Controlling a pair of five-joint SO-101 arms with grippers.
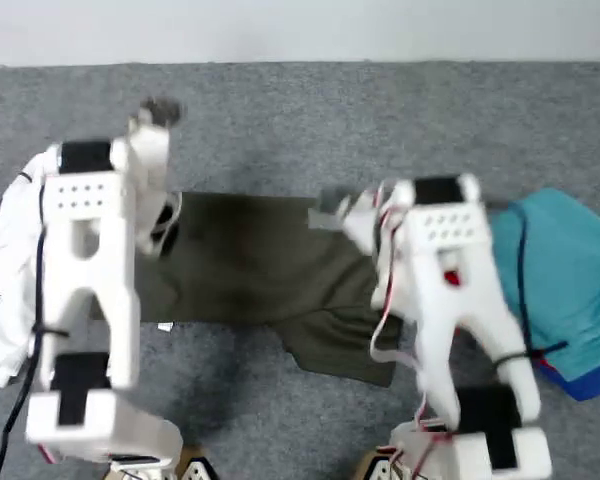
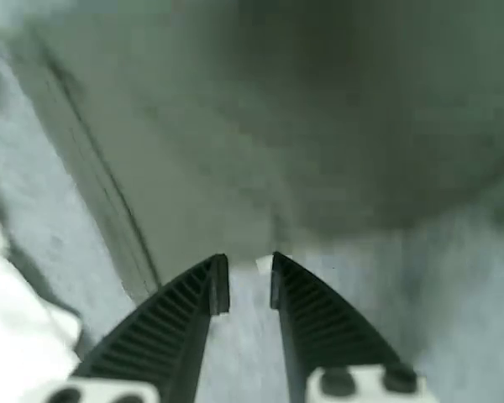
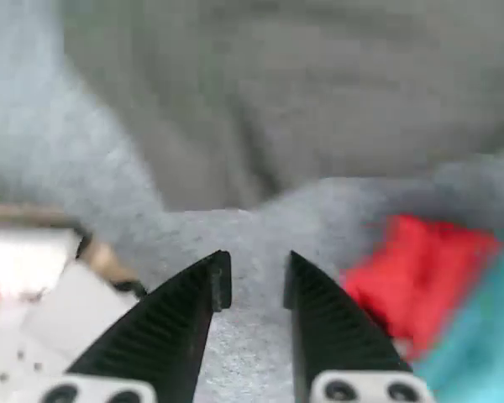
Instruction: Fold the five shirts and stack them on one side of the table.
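Observation:
A dark olive shirt (image 1: 250, 265) lies spread across the middle of the grey table, one corner hanging toward the front. My left gripper (image 1: 165, 225) hovers at its left edge. In the left wrist view the left gripper (image 2: 249, 281) is narrowly open over bare table, with the olive shirt (image 2: 277, 109) just beyond its tips. My right gripper (image 1: 342, 212) is above the shirt's right part. In the right wrist view the right gripper (image 3: 257, 277) is slightly open and holds nothing, with the olive shirt (image 3: 302, 84) ahead of it.
A white shirt (image 1: 5, 270) is bunched at the table's left edge. A teal shirt (image 1: 560, 270) sits in a pile at the right edge, with red cloth (image 3: 420, 269) and blue cloth (image 1: 585, 382) under it. The arm bases stand along the front edge.

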